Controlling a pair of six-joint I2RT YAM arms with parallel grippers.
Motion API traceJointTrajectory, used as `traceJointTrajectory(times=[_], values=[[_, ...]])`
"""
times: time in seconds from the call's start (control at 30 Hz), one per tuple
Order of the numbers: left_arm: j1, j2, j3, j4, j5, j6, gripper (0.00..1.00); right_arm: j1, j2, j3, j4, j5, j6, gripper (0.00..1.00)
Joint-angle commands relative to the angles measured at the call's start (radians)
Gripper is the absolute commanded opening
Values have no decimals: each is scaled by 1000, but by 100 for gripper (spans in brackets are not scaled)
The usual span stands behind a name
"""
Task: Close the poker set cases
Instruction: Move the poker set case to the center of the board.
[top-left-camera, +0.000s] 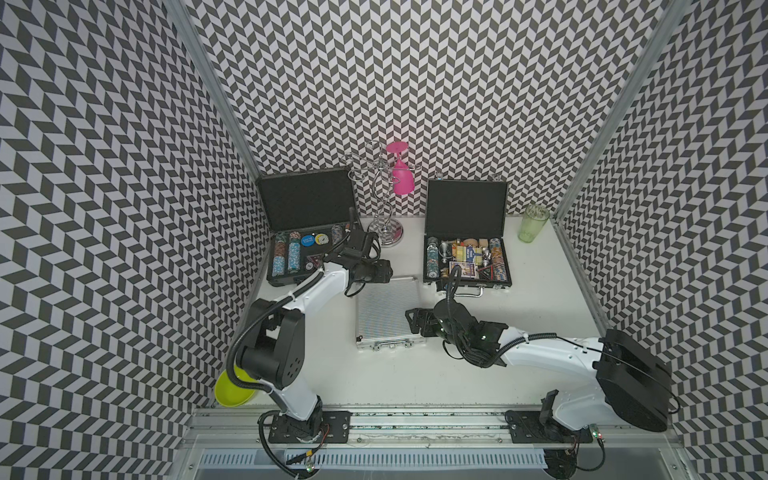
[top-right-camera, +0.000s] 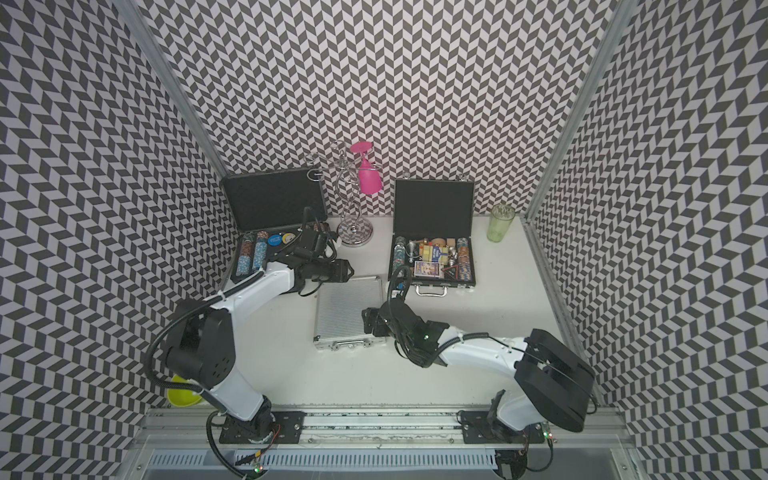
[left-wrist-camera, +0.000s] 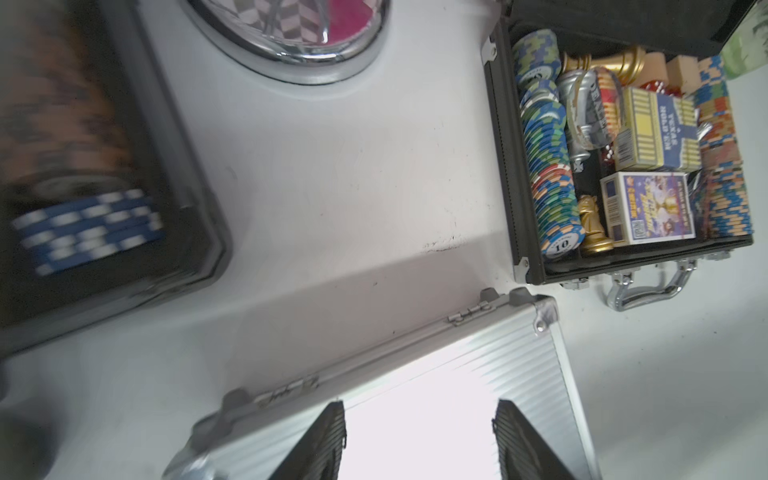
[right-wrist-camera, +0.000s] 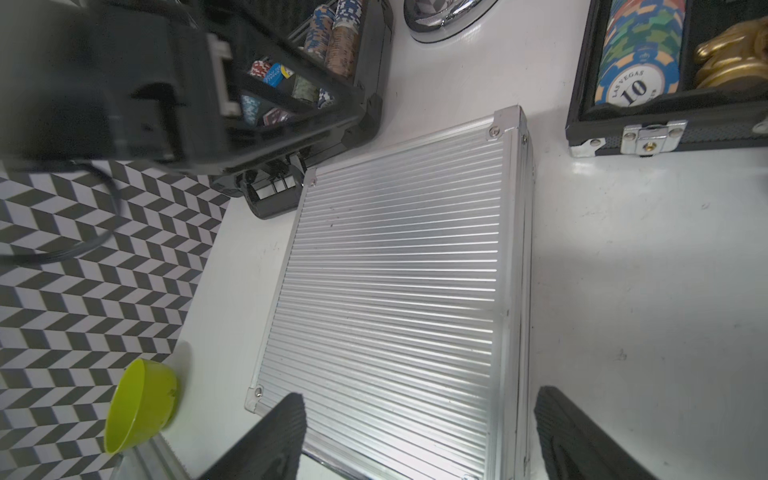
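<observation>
The small ribbed silver case lies mid-table with its lid down flat, also in the wrist views. My left gripper hovers open over its hinge edge, nothing between the fingers. My right gripper is open over the case's right side, near the handle end. The large dark-grey case at the back left stands open with its lid upright and chips showing. At the back right, the flat black case with a silver handle is open too, chips and card boxes inside.
A chrome glass rack holding a pink glass stands between the two open cases. A green tumbler is at the back right corner. A yellow-green bowl sits at the front left under my left arm. Patterned walls close three sides.
</observation>
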Motion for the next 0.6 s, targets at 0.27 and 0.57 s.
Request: traceJointTrajectory(times=[0.27,0.57], values=[[139,-229,-317,22,15,-101,99,-117,153,195,-176,-186,-213,91],[140,-221,-418,96,208,-77,95,-127,243,236,-151,-276,-224,91]])
